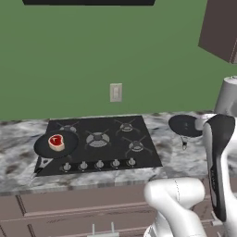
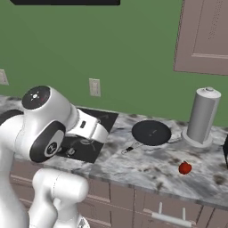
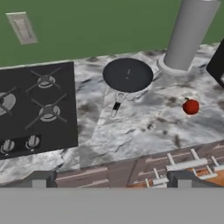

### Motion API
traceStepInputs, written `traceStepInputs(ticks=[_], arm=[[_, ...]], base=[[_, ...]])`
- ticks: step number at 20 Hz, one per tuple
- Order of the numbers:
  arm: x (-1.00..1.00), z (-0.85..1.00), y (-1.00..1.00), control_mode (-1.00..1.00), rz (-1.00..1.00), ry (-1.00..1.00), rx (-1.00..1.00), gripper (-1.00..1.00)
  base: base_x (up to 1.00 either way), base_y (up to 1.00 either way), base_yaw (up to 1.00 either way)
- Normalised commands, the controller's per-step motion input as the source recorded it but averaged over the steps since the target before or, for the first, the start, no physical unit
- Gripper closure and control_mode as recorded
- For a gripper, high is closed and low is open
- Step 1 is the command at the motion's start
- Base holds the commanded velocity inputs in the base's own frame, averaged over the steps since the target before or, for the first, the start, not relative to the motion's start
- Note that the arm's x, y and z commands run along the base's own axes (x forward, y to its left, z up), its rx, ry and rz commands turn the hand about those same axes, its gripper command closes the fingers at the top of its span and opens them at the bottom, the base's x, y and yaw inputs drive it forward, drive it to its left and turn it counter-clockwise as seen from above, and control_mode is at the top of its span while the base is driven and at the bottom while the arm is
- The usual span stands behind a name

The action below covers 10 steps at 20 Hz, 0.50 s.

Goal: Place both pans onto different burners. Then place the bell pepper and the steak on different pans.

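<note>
One black pan point(image 1: 55, 144) sits on the front-left burner of the cooktop point(image 1: 139, 155), and the red steak point(image 1: 56, 142) lies in it. The second pan point(image 3: 127, 74) rests on the marble counter to the right of the cooktop point(image 3: 65, 131), its short handle point(image 3: 116, 107) pointing toward the counter's front edge; it also appears in the base views point(image 2: 151, 132) point(image 1: 185, 125). The red bell pepper point(image 3: 190, 106) point(image 2: 185, 168) lies on the counter further right. My gripper point(image 3: 111, 181) hangs open and empty, high above the counter's front edge, well apart from pan and pepper.
A tall grey cylinder point(image 2: 202, 116) stands on the counter behind the pepper, close to the second pan. A black object point(image 3: 216, 65) juts in at the far right. Free burners point(image 1: 135, 145) lie on the cooktop's middle and right. Cabinet drawers point(image 3: 144, 168) run below the counter.
</note>
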Motion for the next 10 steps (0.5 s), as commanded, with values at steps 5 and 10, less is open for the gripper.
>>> traceStepInputs(ticks=[5, 10], arm=[[0.29, -0.3, -0.02, -1.0, -0.06, 0.06, 0.03, -1.0], [0.28, -0.29, -0.08, -1.0, -0.04, 0.02, 0.0, -1.0]], base=[[0.0, 0.0, 0.0], [0.0, 0.0, 0.0]])
